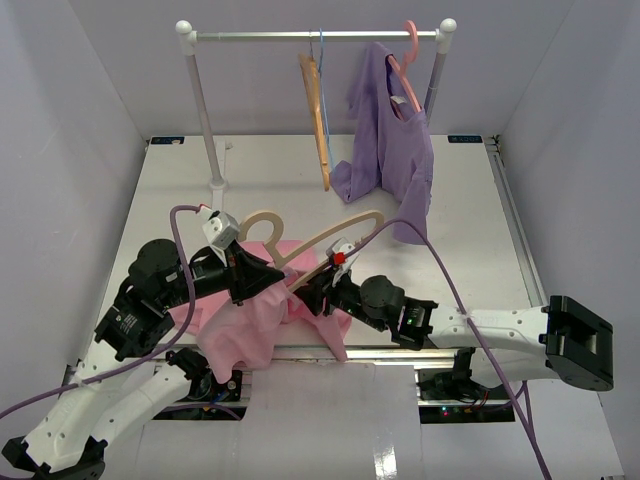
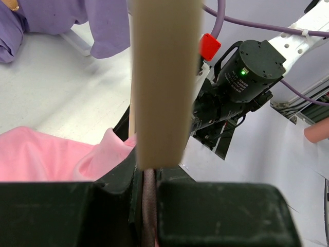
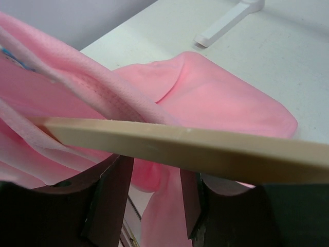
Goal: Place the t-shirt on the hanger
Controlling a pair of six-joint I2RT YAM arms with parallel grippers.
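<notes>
Here the left pincer (image 2: 149,177) clamps the hanger (image 1: 335,232) above the desk (image 1: 280,180). The t-shirt (image 1: 250,335) lies bunched at the near edge (collar touching the hanger), and the right pincer (image 3: 154,182) gapes, pink cloth between its jaws.

Cloth, a smooth hanger, a matt table.
I see the t-shirt (image 3: 221,98) as soft pink cloth with a fine mesh-like knit along its hem. The hanger (image 3: 205,149) looks smooth, matt and beige; wood or plastic, I can't tell. The table (image 1: 470,230) is matt white, the rail (image 1: 260,36) shiny metal, the purple shirt (image 1: 395,150) plain cloth.
</notes>
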